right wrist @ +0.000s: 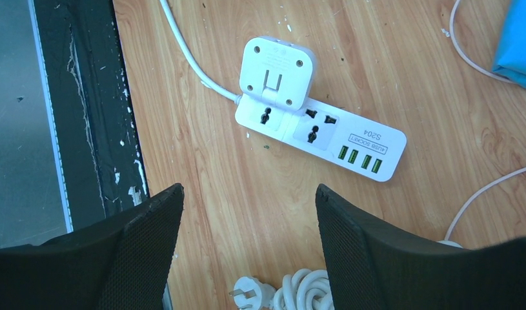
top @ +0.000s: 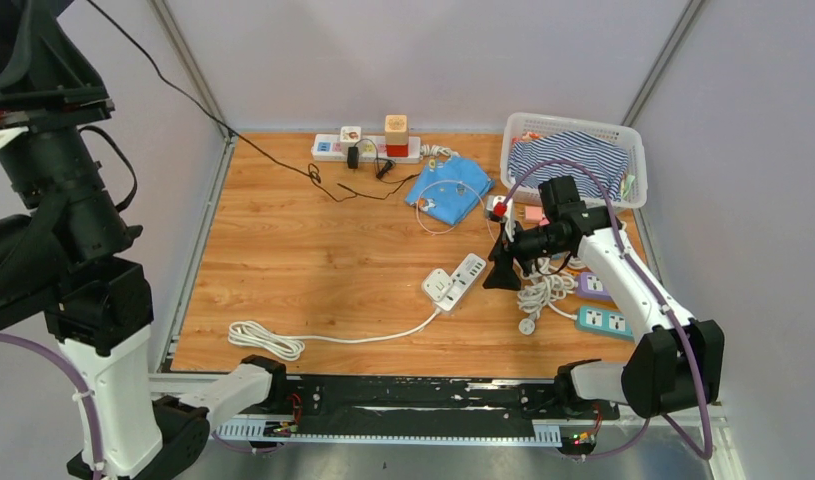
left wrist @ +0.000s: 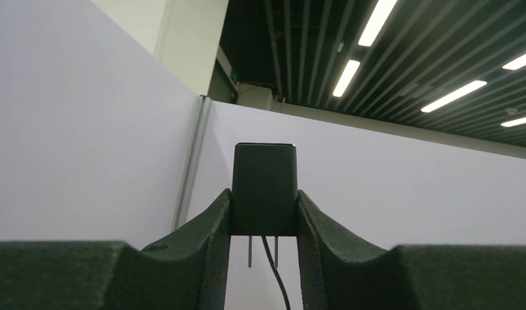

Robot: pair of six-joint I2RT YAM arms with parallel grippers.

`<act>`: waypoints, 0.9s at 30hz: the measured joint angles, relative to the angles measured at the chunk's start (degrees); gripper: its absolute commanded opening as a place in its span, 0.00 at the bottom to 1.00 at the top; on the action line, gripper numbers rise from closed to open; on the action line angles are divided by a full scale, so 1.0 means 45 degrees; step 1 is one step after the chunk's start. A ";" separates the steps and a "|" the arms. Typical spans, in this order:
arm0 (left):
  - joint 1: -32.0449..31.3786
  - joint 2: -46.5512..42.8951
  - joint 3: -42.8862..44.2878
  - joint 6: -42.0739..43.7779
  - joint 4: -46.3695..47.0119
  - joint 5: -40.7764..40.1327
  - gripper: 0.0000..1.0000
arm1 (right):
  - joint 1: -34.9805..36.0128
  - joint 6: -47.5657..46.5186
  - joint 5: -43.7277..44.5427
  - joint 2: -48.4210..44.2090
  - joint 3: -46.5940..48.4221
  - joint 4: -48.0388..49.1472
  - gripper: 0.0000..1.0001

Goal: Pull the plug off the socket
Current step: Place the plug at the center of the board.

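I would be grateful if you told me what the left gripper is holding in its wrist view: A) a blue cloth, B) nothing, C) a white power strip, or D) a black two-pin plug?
D: the left gripper is shut on the black plug, with two metal pins and a thin cable showing beneath it.

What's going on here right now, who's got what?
The left tool is shut on a small black plug adapter, held up in the air with its two prongs bare and its cable hanging down. The right tool is open above the white power strip, where a white square adapter sits on its end socket.
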 measured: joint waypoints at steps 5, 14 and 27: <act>-0.0155 -0.0729 -0.1103 0.1185 0.0466 -0.0670 0.00 | 0.0097 0.0034 0.0151 0.0112 0.0000 0.0005 0.76; -0.0151 -0.0447 -0.3619 0.2453 0.1229 -0.1797 0.00 | 0.0102 0.0044 0.0180 0.0112 0.0000 0.0005 0.76; 0.2220 0.2001 -0.9612 -0.2035 0.1078 -0.0486 0.05 | 0.0102 0.0039 0.0180 0.0117 0.0000 0.0000 0.75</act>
